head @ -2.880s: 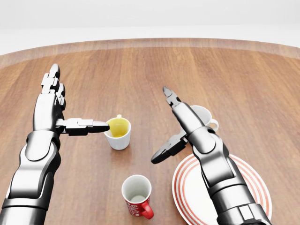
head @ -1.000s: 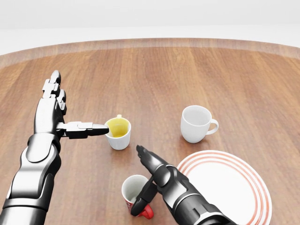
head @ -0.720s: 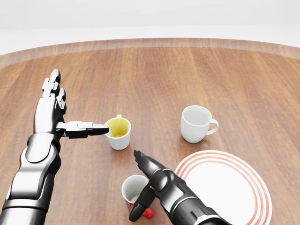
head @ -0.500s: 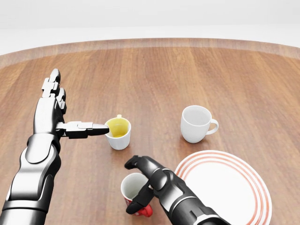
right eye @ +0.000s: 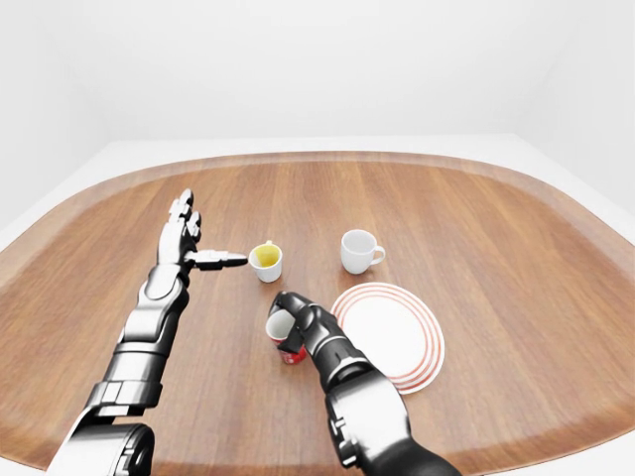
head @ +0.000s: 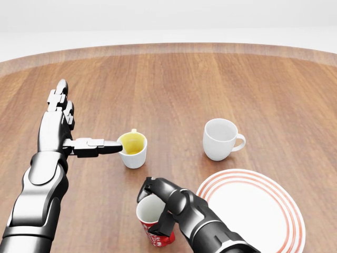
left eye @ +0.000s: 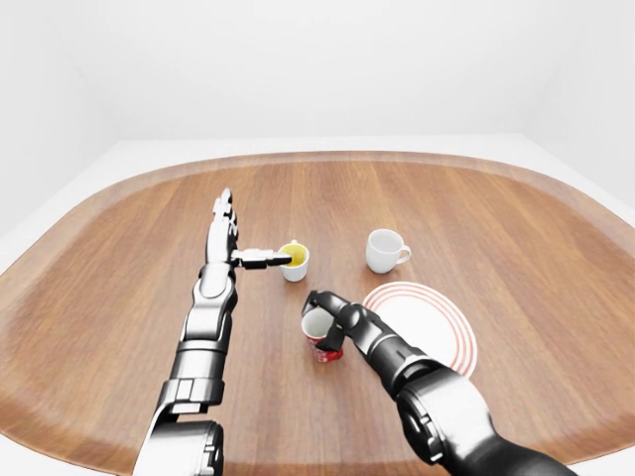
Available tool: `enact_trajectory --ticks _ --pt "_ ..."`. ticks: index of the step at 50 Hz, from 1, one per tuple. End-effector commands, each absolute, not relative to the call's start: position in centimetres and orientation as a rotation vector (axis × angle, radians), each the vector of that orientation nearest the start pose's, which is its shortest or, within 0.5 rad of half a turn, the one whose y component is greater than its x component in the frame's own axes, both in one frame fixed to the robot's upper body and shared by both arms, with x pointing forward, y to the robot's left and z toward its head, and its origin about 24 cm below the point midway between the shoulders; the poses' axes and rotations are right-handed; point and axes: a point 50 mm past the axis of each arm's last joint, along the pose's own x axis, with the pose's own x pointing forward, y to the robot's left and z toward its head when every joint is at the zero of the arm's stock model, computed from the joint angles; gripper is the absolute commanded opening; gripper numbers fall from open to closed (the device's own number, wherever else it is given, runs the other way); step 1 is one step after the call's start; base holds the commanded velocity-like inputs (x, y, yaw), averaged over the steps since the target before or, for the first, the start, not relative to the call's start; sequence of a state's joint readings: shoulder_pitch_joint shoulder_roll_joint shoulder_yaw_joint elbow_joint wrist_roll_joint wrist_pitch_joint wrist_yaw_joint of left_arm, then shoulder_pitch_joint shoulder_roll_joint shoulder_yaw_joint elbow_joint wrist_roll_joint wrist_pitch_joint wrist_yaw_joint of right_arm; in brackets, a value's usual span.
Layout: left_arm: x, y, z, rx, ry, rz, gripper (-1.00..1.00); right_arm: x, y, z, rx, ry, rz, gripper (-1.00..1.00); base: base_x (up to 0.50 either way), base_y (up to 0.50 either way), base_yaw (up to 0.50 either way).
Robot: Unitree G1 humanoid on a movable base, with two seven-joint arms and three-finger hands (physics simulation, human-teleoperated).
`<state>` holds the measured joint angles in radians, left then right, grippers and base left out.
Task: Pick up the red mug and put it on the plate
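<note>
The red mug (head: 154, 227) with a white inside stands on the wooden table at the bottom centre of the head view, just left of the plate. My right hand (head: 151, 213) is shut on it: the fingers (head: 149, 187) curl over the upper left of its rim and the thumb presses its near right side, hiding the handle. The white plate (head: 263, 213) with red rim rings lies at the lower right with nothing on it. My left hand (head: 87, 118) is open, its fingers stretched up and its thumb tip clear of the yellow-lined mug.
A white mug with a yellow inside (head: 132, 149) stands above the red mug. A plain white mug (head: 220, 138) stands above the plate, handle to the right. The table's curved edge (left eye: 327, 157) runs along the top.
My right hand came down from over the plate to the red mug, and its straight fingers have curled round the rim. The left arm has stayed still.
</note>
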<state>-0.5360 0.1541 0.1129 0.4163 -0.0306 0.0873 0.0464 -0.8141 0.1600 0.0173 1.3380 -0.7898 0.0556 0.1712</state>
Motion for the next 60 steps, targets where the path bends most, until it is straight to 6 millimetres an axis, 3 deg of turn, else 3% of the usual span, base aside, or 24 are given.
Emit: enact_trajectory --ticks 1,26,60 --pt "35.2 17.7 9.7 0.085 -0.025 0.075 1.0 32.8 -4.5 -2.1 -0.785 0.526 0.535 -1.0 0.0 0.0 0.0" --pt "35.1 17.4 10.2 0.095 -0.052 0.071 1.0 35.2 -7.1 0.5 -0.739 0.459 0.437 -1.0 0.0 0.0 0.0" --pt "35.3 17.3 10.3 0.098 -0.049 0.068 1.0 37.0 -7.7 3.8 -0.693 0.339 0.408 -1.0 0.0 0.0 0.0"
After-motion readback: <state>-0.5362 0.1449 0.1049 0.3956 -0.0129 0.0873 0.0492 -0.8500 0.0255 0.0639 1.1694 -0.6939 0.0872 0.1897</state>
